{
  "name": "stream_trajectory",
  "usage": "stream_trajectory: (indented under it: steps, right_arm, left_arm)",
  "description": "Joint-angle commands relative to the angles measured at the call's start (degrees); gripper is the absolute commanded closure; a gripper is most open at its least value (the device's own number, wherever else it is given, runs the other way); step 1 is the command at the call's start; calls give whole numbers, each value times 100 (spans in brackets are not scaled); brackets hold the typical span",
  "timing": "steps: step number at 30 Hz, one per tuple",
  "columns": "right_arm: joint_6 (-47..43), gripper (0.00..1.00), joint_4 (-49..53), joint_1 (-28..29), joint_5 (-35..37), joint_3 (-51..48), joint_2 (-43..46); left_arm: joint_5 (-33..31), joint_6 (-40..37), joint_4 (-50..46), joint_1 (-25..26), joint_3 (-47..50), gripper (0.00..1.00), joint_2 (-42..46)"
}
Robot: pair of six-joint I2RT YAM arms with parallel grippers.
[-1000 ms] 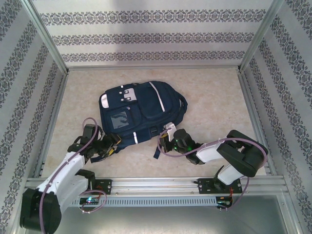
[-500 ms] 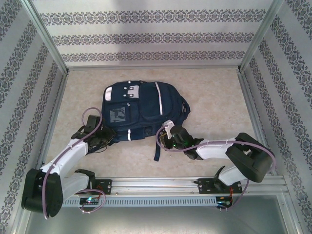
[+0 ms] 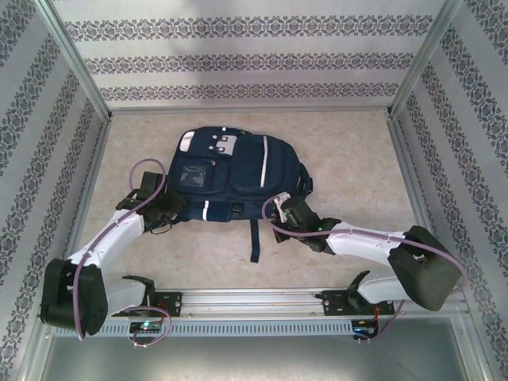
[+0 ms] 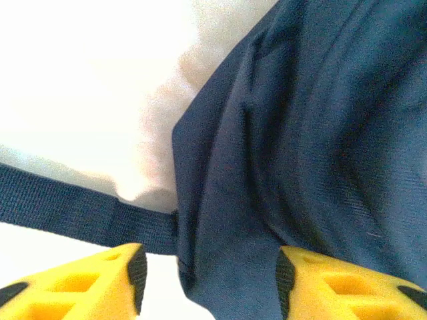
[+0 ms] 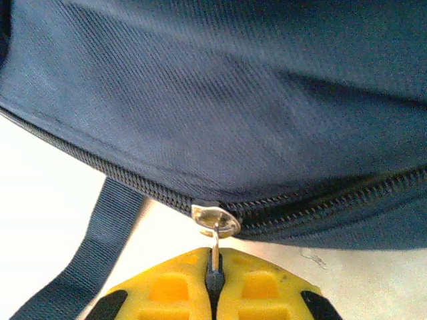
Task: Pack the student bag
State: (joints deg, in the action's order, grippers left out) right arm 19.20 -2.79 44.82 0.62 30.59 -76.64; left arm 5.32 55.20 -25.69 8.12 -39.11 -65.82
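Here's the student bag (image 3: 230,178), lying flat on the table (image 3: 357,159), centre and a touch toward 12 o'clock, with one strap (image 3: 255,242) trailing to 6. The right gripper (image 5: 213,270) is at the bag's 4 o'clock edge, clenched tight on the little metal zip pull (image 5: 215,235) that hangs from the slider (image 5: 215,219). Nice clean pinch! Over at the bag's 8 o'clock corner, the left gripper (image 4: 208,270) has its jaws released and spread, a fold of navy fabric lying in the gap but not pinched. This looks like the zip-opening step, with nothing packed yet. To do it well, I'd say the left should bite that corner first to anchor the bag. The right should then draw the pull along the line of the teeth, low and steady, never up and away, or the whole bag slides with it.
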Motion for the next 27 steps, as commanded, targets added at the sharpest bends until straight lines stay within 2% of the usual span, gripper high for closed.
stream_trajectory:
  steps: [1, 6, 9, 11, 16, 22, 27]
  right_arm:
    - [517, 100, 457, 377, -109, 250, 10]
    - [982, 100, 259, 870, 34, 414, -116]
    - [1192, 100, 189, 1063, 36, 553, -254]
    - [1331, 100, 132, 1179, 44, 638, -356]
    - [1611, 100, -107, 1381, -26, 791, -592]
    - [1675, 100, -187, 1512, -62, 922, -805]
    - [1687, 100, -205, 1521, -45, 870, -782]
  left_arm:
    - [-67, -80, -463, -56, -257, 35, 633]
    - [619, 399, -743, 62, 83, 30, 1071]
    - [891, 845, -697, 415, 434, 29, 1085]
    - [1041, 1194, -255, 756, 793, 29, 1107]
    - [670, 1730, 630, 1433, 1318, 29, 1104]
    - [527, 1538, 1511, 1492, 1423, 32, 793]
    - [525, 1616, 1978, 1509, 1761, 39, 1122]
